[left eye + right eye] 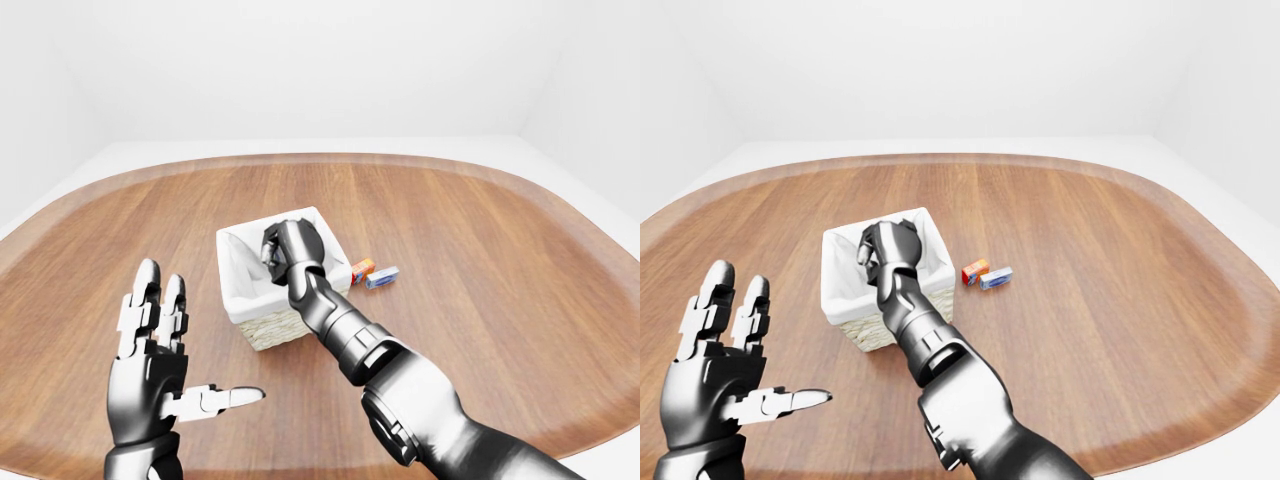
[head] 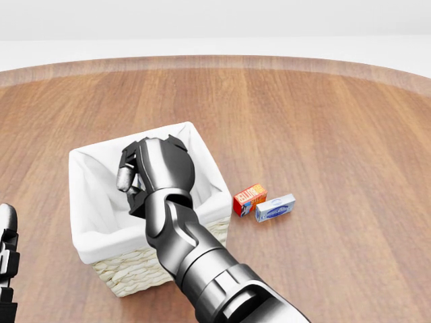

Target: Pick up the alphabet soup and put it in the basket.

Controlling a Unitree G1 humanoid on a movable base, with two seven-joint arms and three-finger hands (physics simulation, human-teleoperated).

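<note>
A wicker basket with a white lining stands on the wooden table, left of centre in the head view. My right hand is down inside it, fingers curled into a fist. The alphabet soup can is almost wholly hidden inside that fist; earlier frames showed a sliver of it between the fingers. My left hand hovers open at the lower left of the left-eye view, fingers spread and thumb out, holding nothing, well clear of the basket.
A small red box and a blue-and-white box lie side by side on the table, just right of the basket. My right forearm crosses the basket's near rim.
</note>
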